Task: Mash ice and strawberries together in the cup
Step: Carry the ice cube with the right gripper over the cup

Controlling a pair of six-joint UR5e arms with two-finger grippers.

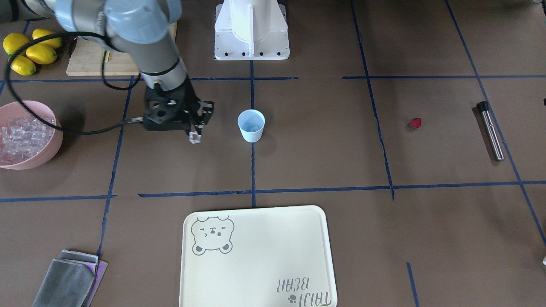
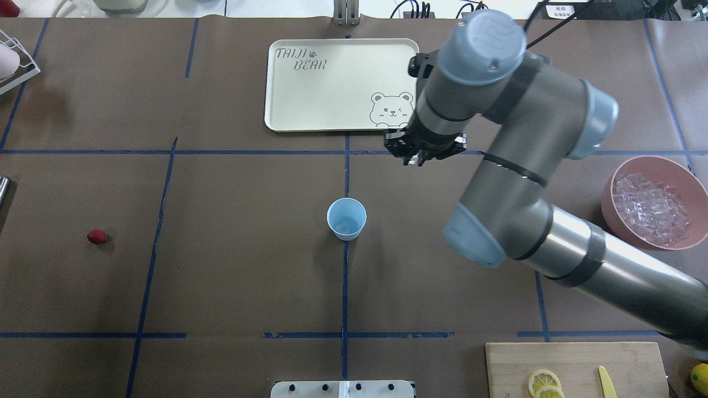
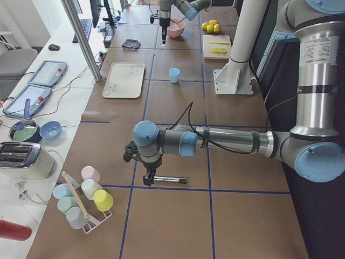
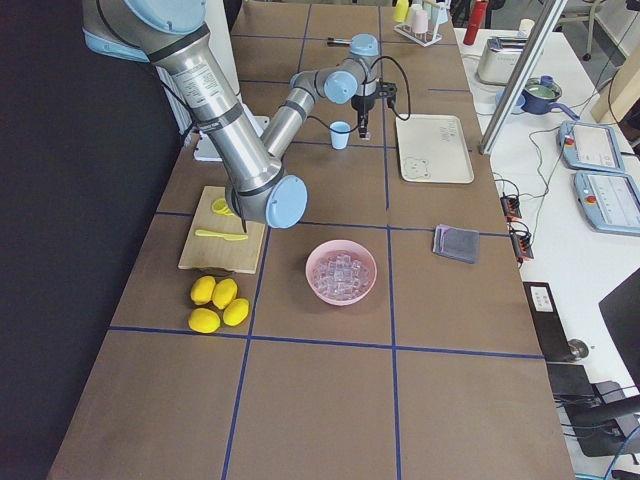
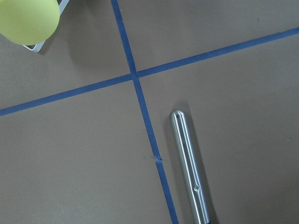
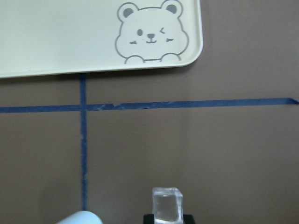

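Across the brown taped surface [image 1: 324, 162], the robot's right arm [image 2: 520, 182] reaches out from the side of the pink bowl [image 2: 655, 159], which is heaped with clear ice. A cream bear-print tray [image 1: 264, 256] lies bare along the operators' edge. The light-blue cup [image 1: 251, 125] stands upright on the centre tape line, with what looks like a little ice already at its bottom. The right tool [image 1: 195, 134] hangs between bowl and cup, clenched on a single ice cube [image 6: 167, 205] pinched at the very tips of its fingers. Well apart, at the far end, the left tool [image 3: 148, 178] hovers over a metal pestle [image 1: 490, 132]; it is open and empty. The lone strawberry [image 1: 416, 123] lies on the surface between cup and pestle, not yet in the cup.

The risks appear plain. A slick cube held only at the fingertips could slide free short of the cup. The cup's mouth is narrow, so an off-centre release could bounce the cube off the rim. A low pass by the tool could tip the light tumbler.
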